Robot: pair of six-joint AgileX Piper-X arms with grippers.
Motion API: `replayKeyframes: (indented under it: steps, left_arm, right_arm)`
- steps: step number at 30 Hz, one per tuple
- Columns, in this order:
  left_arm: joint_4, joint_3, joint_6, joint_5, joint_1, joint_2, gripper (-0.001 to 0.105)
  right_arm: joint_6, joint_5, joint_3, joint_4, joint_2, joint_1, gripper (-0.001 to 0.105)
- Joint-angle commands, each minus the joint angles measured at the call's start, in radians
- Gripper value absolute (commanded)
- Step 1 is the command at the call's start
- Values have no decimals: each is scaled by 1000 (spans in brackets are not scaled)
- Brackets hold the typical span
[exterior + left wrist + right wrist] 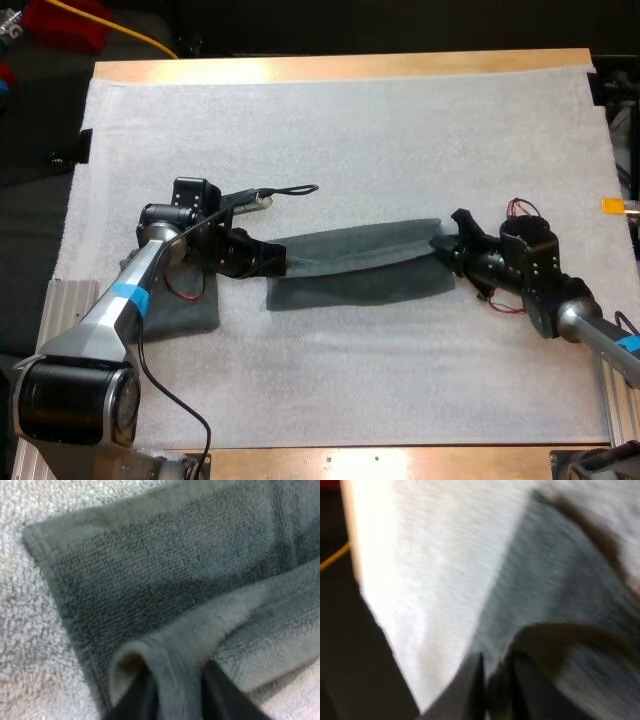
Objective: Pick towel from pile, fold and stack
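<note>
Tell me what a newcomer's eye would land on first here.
Across the middle of the white mat, a dark grey-green towel lies stretched between the left gripper and the right gripper, each shut on one end. A second towel lies flat under the left arm.

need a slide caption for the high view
Left tool and right tool pinch opposite ends of a grey-green towel over the white mat.
</note>
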Motion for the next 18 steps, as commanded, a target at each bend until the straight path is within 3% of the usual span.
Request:
replayKeyframes:
  steps: [1,3,5,9,14,18]
  left_arm:
    - [-7,-6,5,-3,1,-3,42]
    - [-16,-6,-9,-2,1,-3,66]
    - [-40,-6,-26,16,1,-3,75]
    - [-87,-17,-32,122,1,-3,66]
    - [-56,-66,-20,172,1,-6,66]
    - [-21,-81,25,185,1,-45,66]
  right_arm:
    - [-3,3,-8,-35,-3,-5,27]
    - [-3,3,-8,-90,-3,-5,44]
    - [-3,3,-8,-132,-3,-5,54]
    - [-7,3,-8,-221,-3,-5,58]
    - [-40,-23,-8,-307,-6,-5,58]
    - [-113,-39,-8,-272,-30,-5,58]
